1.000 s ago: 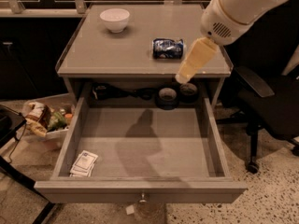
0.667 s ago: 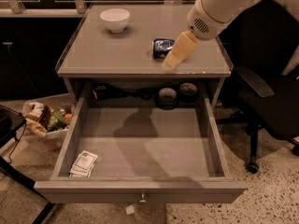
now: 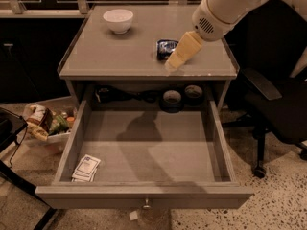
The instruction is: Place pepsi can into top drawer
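On the flat grey tabletop [image 3: 120,56], toward 4 o'clock from its centre, the small dark blue aluminium pepsi can [image 3: 165,47] lies on its side, in the same spot as a second ago. What has changed is the tan, wedge-shaped gripper [image 3: 171,65] on the white arm. A second ago it hung over the table's front edge at about 5 o'clock from the can, clear of it. It has since swung in toward 9 o'clock, and its tip now sits just at the can's 6 o'clock side, its body crossing the can's right end. Whether the gripper is apart or together I cannot tell, nor whether it touches the can.

Below, the wide shallow grey wooden top drawer [image 3: 144,196] stands pulled fully out, with small white paper packets [image 3: 86,168] at its 7 o'clock corner. Dark tape rolls [image 3: 171,98] sit inside it, at the back, and a round white ceramic bowl [image 3: 118,20] rests at the tabletop's 10 o'clock.

By my reading the approach is closing on the can, the pick-up is not yet made, and the open drawer is ready to receive it.
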### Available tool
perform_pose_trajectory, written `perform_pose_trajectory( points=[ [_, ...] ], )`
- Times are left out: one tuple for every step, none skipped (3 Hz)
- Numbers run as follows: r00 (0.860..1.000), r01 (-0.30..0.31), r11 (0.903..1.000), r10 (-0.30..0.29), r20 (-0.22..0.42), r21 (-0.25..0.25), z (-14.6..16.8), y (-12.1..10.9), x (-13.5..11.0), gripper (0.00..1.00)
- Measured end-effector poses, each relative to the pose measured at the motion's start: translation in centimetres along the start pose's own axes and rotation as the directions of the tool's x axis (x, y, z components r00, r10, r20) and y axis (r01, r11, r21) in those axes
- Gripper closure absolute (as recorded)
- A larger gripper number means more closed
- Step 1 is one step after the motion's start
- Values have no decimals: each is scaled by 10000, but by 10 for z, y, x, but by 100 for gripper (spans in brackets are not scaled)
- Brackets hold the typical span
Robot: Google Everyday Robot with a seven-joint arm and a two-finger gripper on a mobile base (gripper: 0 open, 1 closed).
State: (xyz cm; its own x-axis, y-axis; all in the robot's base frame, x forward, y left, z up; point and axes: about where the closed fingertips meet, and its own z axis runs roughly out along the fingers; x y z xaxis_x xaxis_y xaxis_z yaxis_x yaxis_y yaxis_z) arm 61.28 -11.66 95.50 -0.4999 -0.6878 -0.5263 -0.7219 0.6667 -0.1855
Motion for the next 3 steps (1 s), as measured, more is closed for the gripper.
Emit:
perform_pose_trajectory(
  points=[
    [9964, -833, 9963, 829, 179, 195, 1, -8, 6, 0],
    [9682, -2479, 9680, 2461, 451, 399, 28, -41, 3, 0],
    [9271, -3701, 9282, 3665, 787, 370, 65, -77, -7, 0]
  ],
)
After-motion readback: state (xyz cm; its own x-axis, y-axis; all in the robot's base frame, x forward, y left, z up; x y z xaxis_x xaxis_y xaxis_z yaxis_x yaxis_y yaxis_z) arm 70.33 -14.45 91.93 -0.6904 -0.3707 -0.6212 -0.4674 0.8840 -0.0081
